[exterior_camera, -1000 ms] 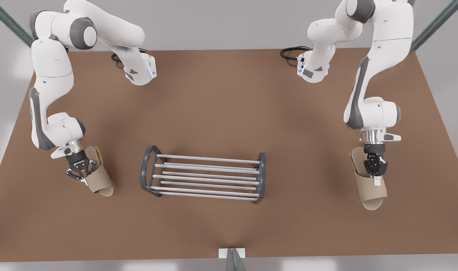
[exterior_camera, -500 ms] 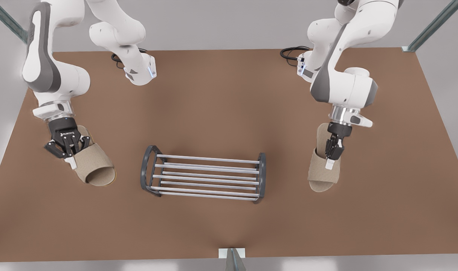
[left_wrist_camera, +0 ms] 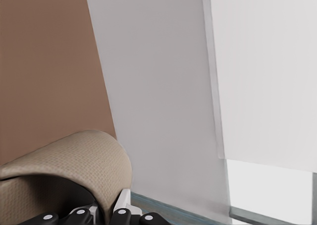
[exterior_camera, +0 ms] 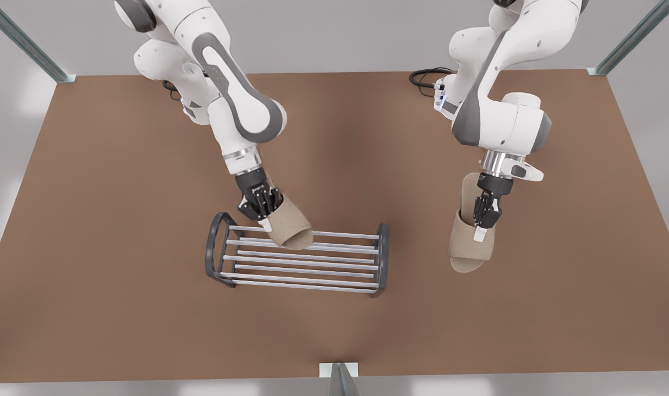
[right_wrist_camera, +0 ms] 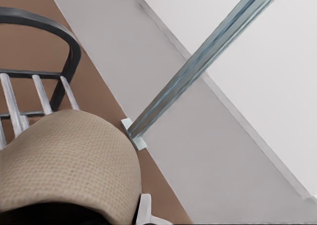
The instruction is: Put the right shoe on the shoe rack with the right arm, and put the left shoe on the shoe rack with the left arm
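Two shoes, one rack (exterior_camera: 382,258) | right hand (exterior_camera: 264,213) clamps right shoe (exterior_camera: 290,228) (over rack) — left hand (exterior_camera: 484,220), left shoe (exterior_camera: 466,253).

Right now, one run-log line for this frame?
right tool: shut on right shoe, over shoe rack rear bars | left tool: shut on left shoe, above table beside rack | placed: none

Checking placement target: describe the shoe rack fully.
The shoe rack is low, metal-looking: two dark-grey arched end frames joined by pale silver parallel bars. It stands upright mid-table. The right end effector holds the right shoe over its far bars; contact cannot be told. The left end effector holds the left shoe clear of it.
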### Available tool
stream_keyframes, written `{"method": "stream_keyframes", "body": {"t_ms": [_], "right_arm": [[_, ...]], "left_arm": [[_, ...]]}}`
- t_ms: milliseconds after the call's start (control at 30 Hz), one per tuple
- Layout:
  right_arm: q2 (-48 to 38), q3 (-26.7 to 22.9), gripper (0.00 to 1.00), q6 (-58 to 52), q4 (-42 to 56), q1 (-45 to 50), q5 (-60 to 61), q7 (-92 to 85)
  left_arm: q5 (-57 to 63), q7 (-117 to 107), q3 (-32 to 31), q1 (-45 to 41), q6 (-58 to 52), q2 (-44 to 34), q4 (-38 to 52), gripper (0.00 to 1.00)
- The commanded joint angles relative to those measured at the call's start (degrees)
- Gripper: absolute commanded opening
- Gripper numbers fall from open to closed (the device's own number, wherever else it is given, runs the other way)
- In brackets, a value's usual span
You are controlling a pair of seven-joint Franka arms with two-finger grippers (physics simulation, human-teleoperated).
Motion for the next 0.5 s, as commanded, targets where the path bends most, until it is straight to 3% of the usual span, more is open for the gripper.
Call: {"method": "stream_keyframes", "body": {"t_ms": [0, 200, 467], "right_arm": [[1.31, -1.06, 0.21, 3.23, 1.02, 0.0, 0.09, 20.31], [6.76, -4.31, 0.21, 3.06, 5.06, -0.17, -0.08, 20.22], [11.16, -4.49, 0.21, 2.88, 5.68, -0.17, -0.08, 21.98]], "left_arm": [[-30.17, -2.15, -0.04, 0.0, -0.07, -0.06, 0.02, 0.21], [-30.26, -2.15, -0.13, -0.09, -0.07, 0.03, 0.02, 0.21], [-30.34, -2.24, -0.04, 0.0, 0.02, 0.03, 0.02, 0.21]]}}
